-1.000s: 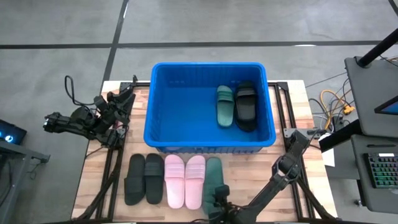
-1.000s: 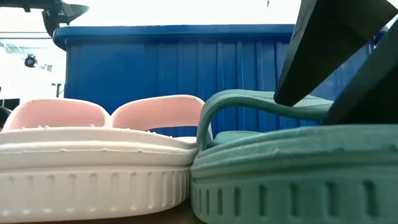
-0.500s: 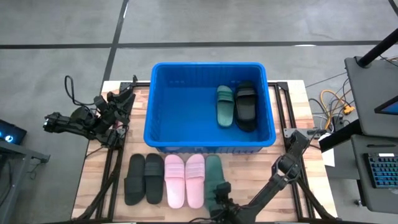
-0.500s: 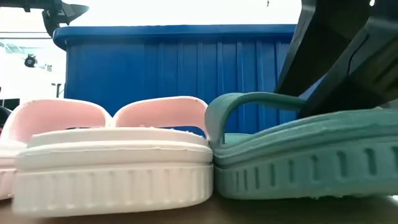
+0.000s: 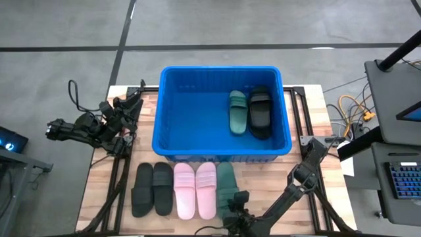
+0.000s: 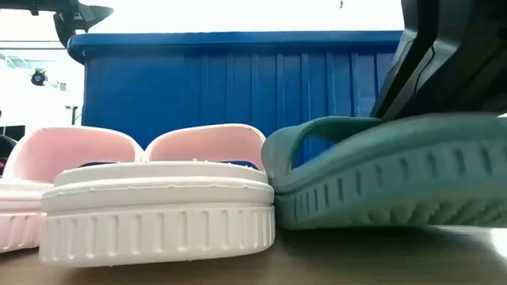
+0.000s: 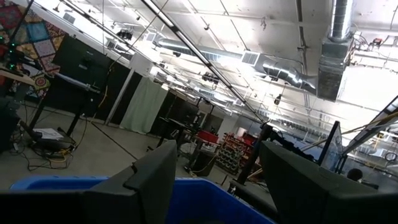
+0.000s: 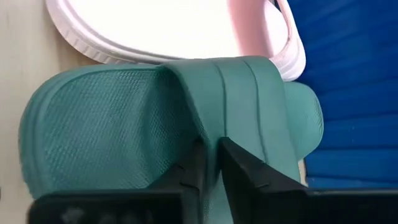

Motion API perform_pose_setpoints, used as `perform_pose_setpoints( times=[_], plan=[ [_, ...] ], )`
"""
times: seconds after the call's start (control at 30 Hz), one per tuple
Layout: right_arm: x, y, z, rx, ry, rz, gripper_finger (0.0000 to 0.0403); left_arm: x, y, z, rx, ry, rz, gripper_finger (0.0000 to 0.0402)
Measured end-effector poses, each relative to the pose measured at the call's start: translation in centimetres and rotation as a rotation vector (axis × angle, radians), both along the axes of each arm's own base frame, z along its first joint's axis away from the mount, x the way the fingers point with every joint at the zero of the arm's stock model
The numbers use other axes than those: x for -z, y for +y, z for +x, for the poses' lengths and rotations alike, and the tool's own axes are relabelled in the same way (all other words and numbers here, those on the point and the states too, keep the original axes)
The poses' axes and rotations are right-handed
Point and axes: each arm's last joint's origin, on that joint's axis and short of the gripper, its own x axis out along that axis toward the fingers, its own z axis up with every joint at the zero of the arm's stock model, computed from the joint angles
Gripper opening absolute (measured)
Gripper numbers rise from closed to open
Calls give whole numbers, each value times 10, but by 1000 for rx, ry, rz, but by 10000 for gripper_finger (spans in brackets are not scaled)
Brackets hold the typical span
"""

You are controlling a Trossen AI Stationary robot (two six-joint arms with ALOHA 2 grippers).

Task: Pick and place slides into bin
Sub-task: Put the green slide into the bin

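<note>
A dark green slide lies at the right end of a row before the blue bin. My right gripper is shut on this slide's strap, at the table's near edge. Left of the green slide lie two pale pink slides and two black slides, soles down on the table. Another green slide and a black one lie inside the bin. My left gripper waits open at the table's left, beside the bin's far left corner. My right gripper pinches the ribbed strap's heel-side edge between its two fingers, near the strap's middle. The fingers come slanting down from the table's near side, across the strap. The slide is tipped, its right side raised and its left side low beside the pink slide.
The bin's tall near wall stands right behind the row of slides. Bare wooden tabletop shows right of the green slide. Outside the table's right edge are cables and a keyboard.
My right gripper has shut on the green slide's strap. The slide has tipped, and its right side has risen off the table while its left side stays low next to the pink slide.
</note>
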Motion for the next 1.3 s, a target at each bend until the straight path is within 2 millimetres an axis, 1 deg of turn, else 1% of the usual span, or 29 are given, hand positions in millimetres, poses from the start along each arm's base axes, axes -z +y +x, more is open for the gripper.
perform_pose_setpoints(
  times=[0.07, 0.23, 0.33, 0.43, 0.77, 0.93, 1.17, 1.3],
  plan=[
    [-1, -1, 1, 25, -7, 19, 15, 0, 0, 0, 0, 0, 0, 217],
    [-6, -1, 2, 49, -13, 50, 11, 0, 0, 0, 0, 0, 0, 217],
    [-13, 0, 3, 52, -7, 57, 10, 0, 0, 0, 0, 0, 0, 217],
    [-24, -1, 2, 54, 9, 47, 10, 0, 0, 0, 1, 0, 1, 217],
    [-80, -6, -1, 66, -28, 76, 9, 0, 0, 0, 4, -2, 2, 217],
    [-101, -5, -2, 14, -31, 99, 9, 0, 0, 0, 4, -3, 2, 217],
    [-138, -16, -12, 34, -104, 165, 9, 0, 0, 0, 4, -3, 2, 217],
    [-164, -25, -19, 35, -155, 206, 9, 0, 0, -1, 3, -4, 1, 217]
  ],
)
